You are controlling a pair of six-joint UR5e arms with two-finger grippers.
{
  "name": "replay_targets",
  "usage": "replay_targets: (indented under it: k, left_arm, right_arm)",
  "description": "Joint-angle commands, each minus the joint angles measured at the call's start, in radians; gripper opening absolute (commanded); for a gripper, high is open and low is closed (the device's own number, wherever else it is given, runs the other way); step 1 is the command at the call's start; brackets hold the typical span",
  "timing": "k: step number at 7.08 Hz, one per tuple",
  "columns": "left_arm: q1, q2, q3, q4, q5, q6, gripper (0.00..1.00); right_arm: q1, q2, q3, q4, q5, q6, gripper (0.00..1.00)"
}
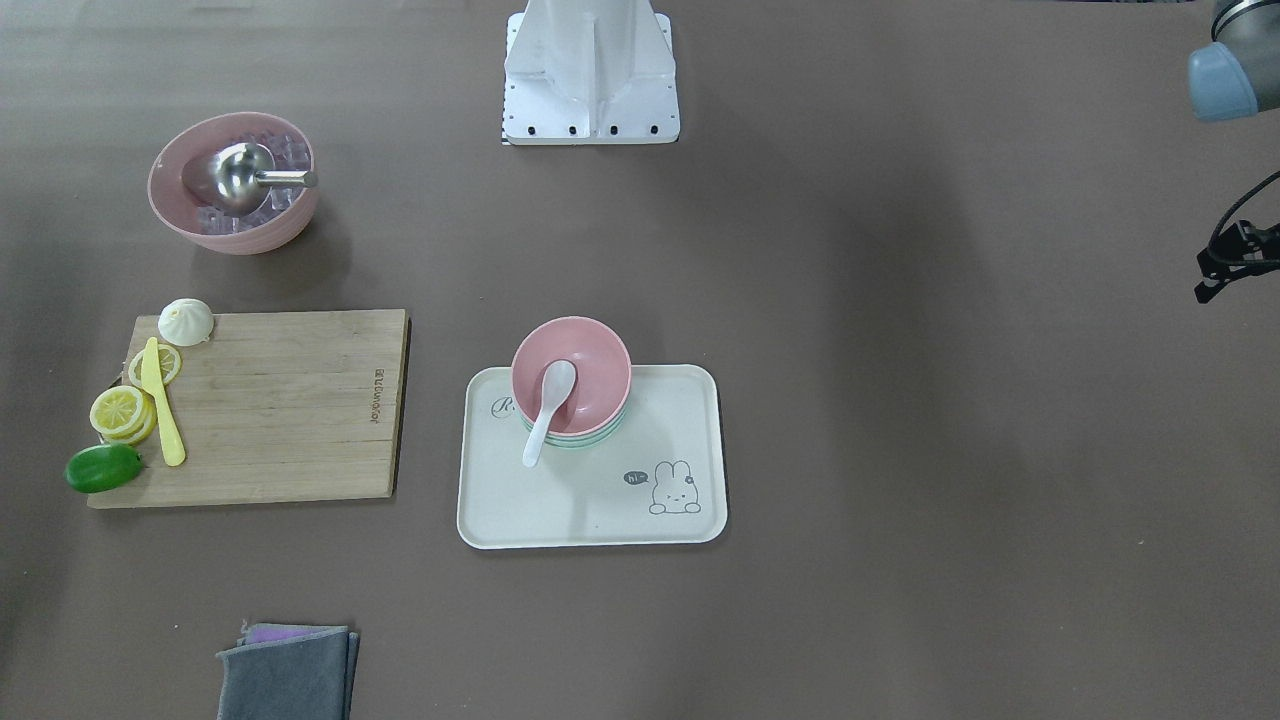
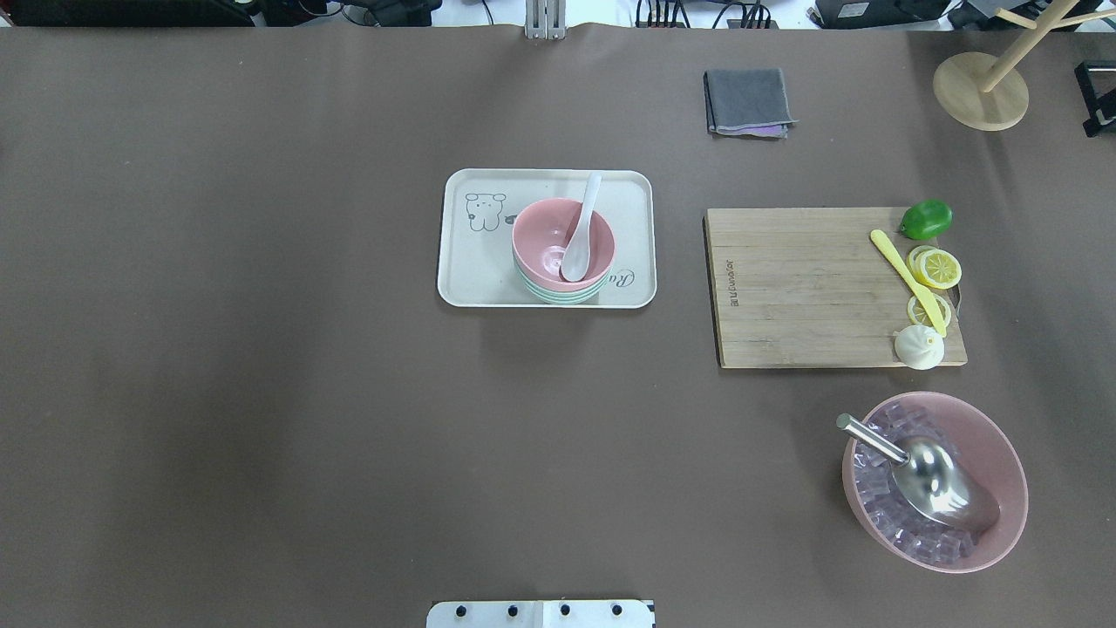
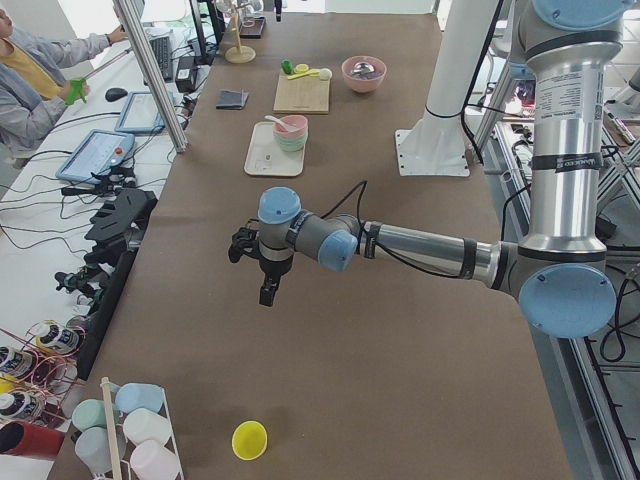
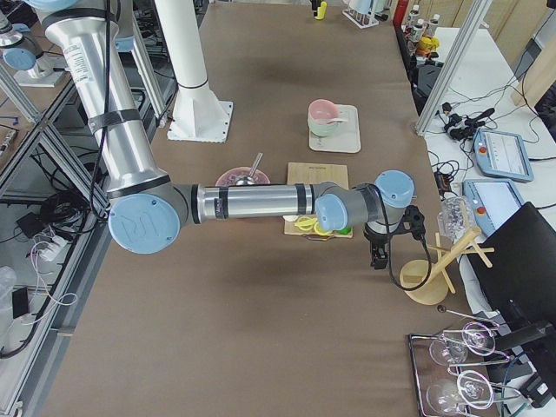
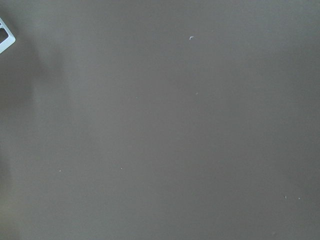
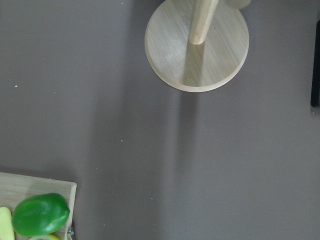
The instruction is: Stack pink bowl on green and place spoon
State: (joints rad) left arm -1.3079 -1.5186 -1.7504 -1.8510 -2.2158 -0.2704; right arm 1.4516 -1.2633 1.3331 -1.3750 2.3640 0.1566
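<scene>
Pink bowl (image 2: 562, 240) is nested on green bowl (image 2: 558, 295), spoon (image 2: 580, 235) laid inside, well apart from left gripper (image 3: 258, 265) and right gripper (image 4: 387, 239) alike. Both grippers are open.

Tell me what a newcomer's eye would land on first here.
The pink bowl nested on the green bowl, with the white spoon resting inside, on the cream tray at mid-table. Next, the larger pink bowl of ice cubes holding a metal scoop, on the robot's near right.
</scene>
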Motion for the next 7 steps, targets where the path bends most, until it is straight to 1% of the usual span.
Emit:
replay_targets:
  k: [1, 5, 7]
  left_arm:
    - [0.001, 0.003, 0.015, -0.001, -0.001, -0.001, 0.98]
    - [0.001, -0.006, 0.026, -0.002, 0.011, 0.0, 0.98]
    - [-0.001, -0.003, 0.015, -0.004, 0.004, 0.0, 0.98]
  right_arm:
    - [0.0, -0.001, 0.003, 0.001, 0.0, 0.001, 1.0]
    - [0.0, -0.004, 0.008, 0.004, 0.001, 0.011, 1.0]
    - [0.0, -0.004, 0.008, 0.004, 0.001, 0.012, 1.0]
